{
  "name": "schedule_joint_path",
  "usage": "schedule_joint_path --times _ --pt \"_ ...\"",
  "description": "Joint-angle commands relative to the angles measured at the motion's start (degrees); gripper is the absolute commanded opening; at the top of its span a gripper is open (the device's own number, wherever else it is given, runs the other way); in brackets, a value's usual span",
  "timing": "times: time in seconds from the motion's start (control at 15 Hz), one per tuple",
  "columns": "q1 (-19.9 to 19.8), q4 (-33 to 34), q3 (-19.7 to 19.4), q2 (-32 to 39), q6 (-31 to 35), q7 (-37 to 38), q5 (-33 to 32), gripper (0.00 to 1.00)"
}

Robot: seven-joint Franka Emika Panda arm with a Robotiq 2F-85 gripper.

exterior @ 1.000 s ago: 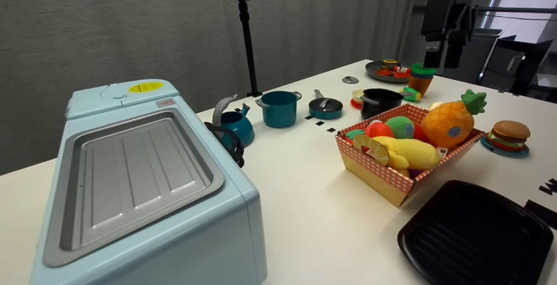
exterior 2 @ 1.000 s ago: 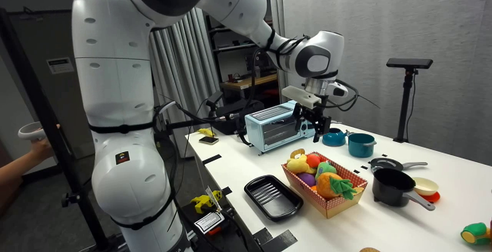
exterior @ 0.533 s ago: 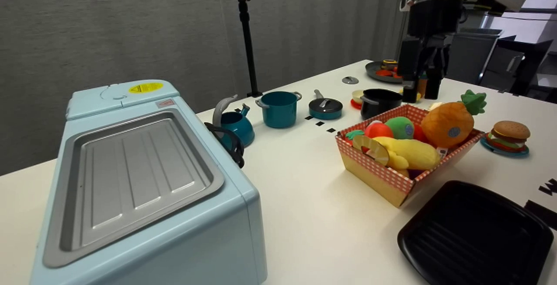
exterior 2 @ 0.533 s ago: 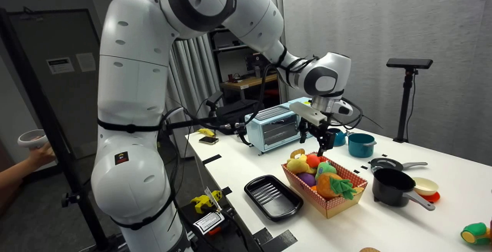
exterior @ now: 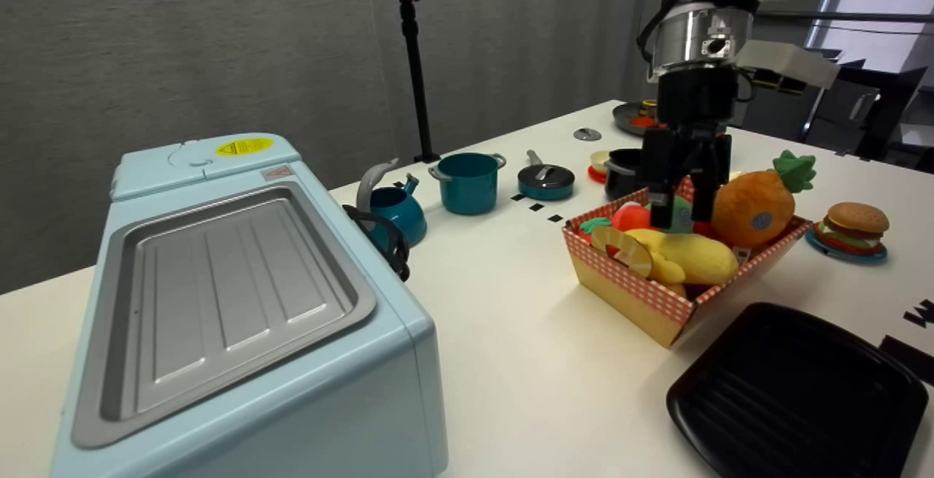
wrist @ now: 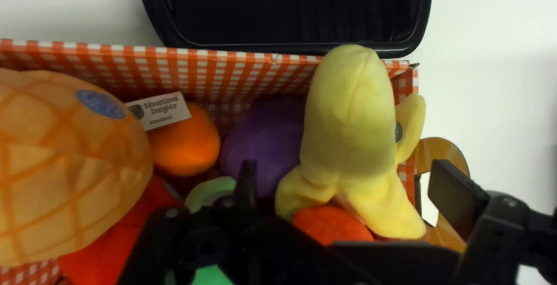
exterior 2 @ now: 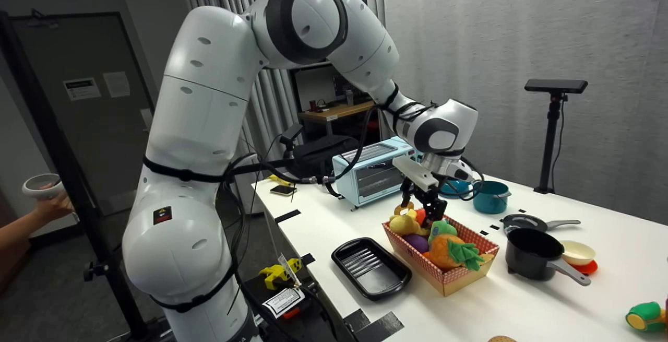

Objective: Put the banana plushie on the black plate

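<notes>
The banana plushie (exterior: 697,255) is soft and yellow. It lies among other plush produce in the checkered fruit basket (exterior: 657,314), and it also shows in an exterior view (exterior 2: 404,224). In the wrist view the banana plushie (wrist: 350,124) runs from the basket's rim down between my finger tips, with its peel flaps near them. My gripper (exterior: 682,211) is open and above the basket, also in an exterior view (exterior 2: 417,212). The wrist view shows my fingers (wrist: 348,176) apart, with nothing held. The black plate (exterior: 795,390) lies beside the basket, bare, also in an exterior view (exterior 2: 373,269).
A plush pineapple (exterior: 751,208), a purple plush (wrist: 267,141) and a red plush (wrist: 333,224) crowd the basket. A cardboard handle (wrist: 439,156) sticks up at its end. A blue toaster oven (exterior: 394,361), teal pot (exterior: 468,186) and toy burger (exterior: 854,226) stand on the table.
The arm has lowered and my gripper has come down over the basket, moving left in an exterior view. The basket, the plushies and the plate have not moved.
</notes>
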Motion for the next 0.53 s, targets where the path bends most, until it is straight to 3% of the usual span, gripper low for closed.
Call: schedule_joint_path --times 0.0,0.13,0.2,0.27,0.47 --pt "-1.26 3.90 2.40 4.52 -0.37 -0.97 2.31 1.00" --pt "-1.57 4.80 2.87 6.27 -0.60 -0.96 2.84 1.00" --pt "-1.77 5.10 3.00 6.94 -0.73 -1.01 2.97 0.92" --pt "-1.94 5.25 2.90 7.46 -0.71 -0.88 2.87 0.72" --pt "-2.80 5.02 2.60 7.77 -0.60 -0.64 2.79 0.49"
